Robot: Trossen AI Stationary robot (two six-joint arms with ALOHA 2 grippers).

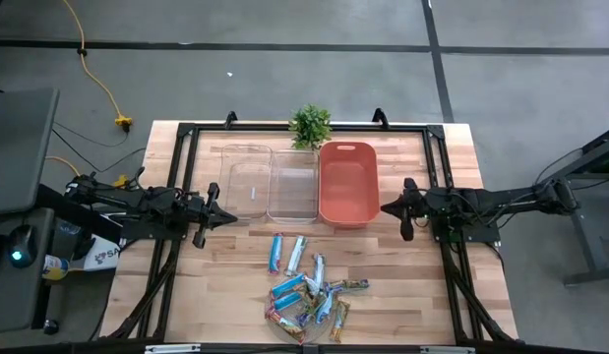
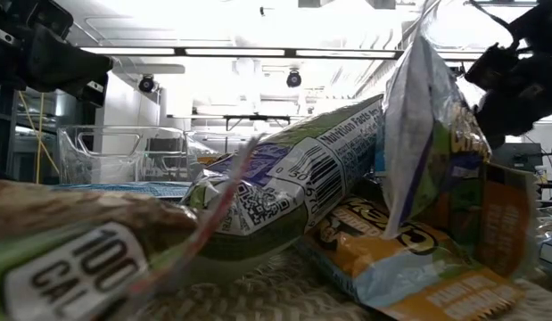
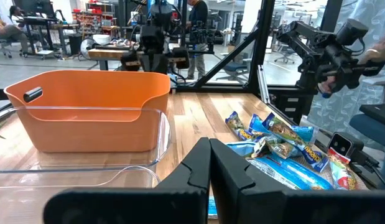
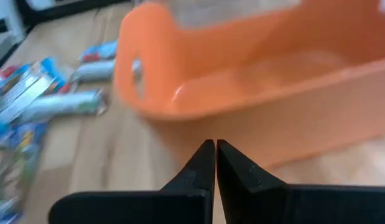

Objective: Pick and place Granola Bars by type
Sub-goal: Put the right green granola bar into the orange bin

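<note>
Granola Bars (image 1: pixel 309 290) heaped at the surface's (image 1: pixel 402 285) near edge. Well apart from left pincer (image 1: pixel 228 218) and right pincer (image 1: pixel 386 207), both pressed together, empty.

Readable print, low view only:

- Green-and-white granola bar wrapper (image 2: pixel 70 267), nearest the camera: large white panel with "100" over "CAL", cut off by the frame edge.
- Wrapper with barcode (image 2: pixel 302 183), lying just behind and above the "100 CAL" wrapper: heading "Nutrition Facts" along its upper edge; a barcode and a QR-type square code below it. Fine print there too small to read.
- Orange-and-blue wrapper (image 2: pixel 409 241), beside the barcode wrapper: part of large brand lettering shows, not legible.

Wrist views and high view: wrapper print too small or blurred to read.
</note>
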